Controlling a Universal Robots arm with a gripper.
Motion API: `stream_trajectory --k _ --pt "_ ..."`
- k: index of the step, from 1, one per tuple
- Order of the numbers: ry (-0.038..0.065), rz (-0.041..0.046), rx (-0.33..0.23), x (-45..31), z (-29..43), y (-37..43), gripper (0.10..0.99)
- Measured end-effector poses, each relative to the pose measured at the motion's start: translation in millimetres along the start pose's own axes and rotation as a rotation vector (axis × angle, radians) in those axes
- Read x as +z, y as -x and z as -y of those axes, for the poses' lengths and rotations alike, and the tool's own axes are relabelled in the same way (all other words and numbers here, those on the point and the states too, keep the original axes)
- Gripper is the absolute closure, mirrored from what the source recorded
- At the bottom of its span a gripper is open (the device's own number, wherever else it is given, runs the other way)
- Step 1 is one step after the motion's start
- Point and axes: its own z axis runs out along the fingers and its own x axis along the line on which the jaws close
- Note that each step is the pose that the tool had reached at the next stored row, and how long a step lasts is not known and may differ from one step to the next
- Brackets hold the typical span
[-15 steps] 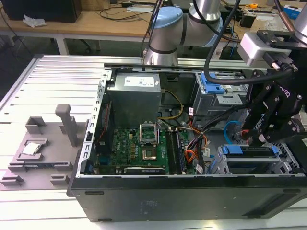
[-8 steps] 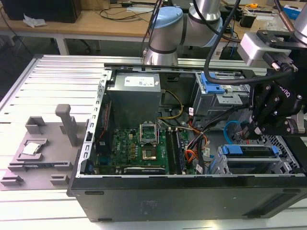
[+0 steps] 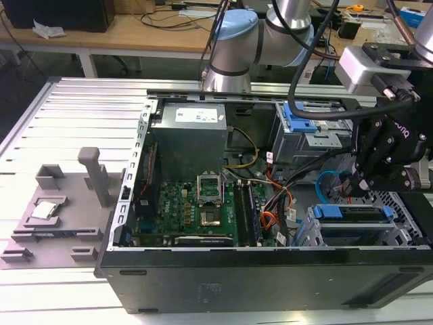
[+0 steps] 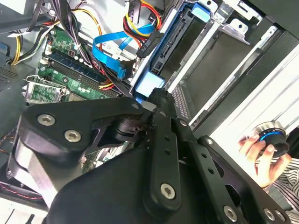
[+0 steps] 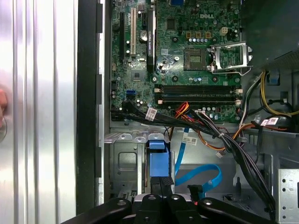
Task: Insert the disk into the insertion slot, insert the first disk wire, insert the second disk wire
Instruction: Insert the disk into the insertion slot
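Observation:
The disk (image 3: 352,212) lies in its blue carrier inside the insertion slot (image 3: 306,233), the silver cage at the case's corner on the exterior view's right. My gripper (image 3: 353,181) hangs just above it. In both wrist views the black fingers look pressed together, and their tips meet the carrier's blue end (image 5: 158,164) (image 4: 149,84). My gripper (image 5: 166,186) (image 4: 160,95) appears shut with nothing seen between the fingers. A blue flat cable (image 4: 112,44) (image 5: 201,175) lies loose beside the disk. Close to the carrier's edge sits a black connector on red and yellow wires (image 4: 148,43).
The motherboard (image 3: 196,206) and a bundle of black cables (image 5: 233,149) fill the case beside the cage. A second grey cage with a blue latch (image 3: 298,118) stands behind. A person's hand (image 4: 259,151) holds a black knob outside the case. A grey fixture (image 3: 61,210) lies on the table.

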Motion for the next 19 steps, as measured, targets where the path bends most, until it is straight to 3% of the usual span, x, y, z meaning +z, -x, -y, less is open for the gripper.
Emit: stream_trajectory --k 3,7,11,13,19 --pt "0.000 -0.0003 0.000 -0.6 10.3 0.3 0.980" --pt "0.001 -0.0004 0.000 -1.4 31.6 1.2 0.980" --pt "0.001 -0.0004 0.000 -1.8 40.7 1.5 0.980" --pt "0.002 -0.0003 0.000 -1.8 51.1 2.0 0.980" --pt "0.004 -0.0004 0.000 4.4 59.4 2.2 0.980"
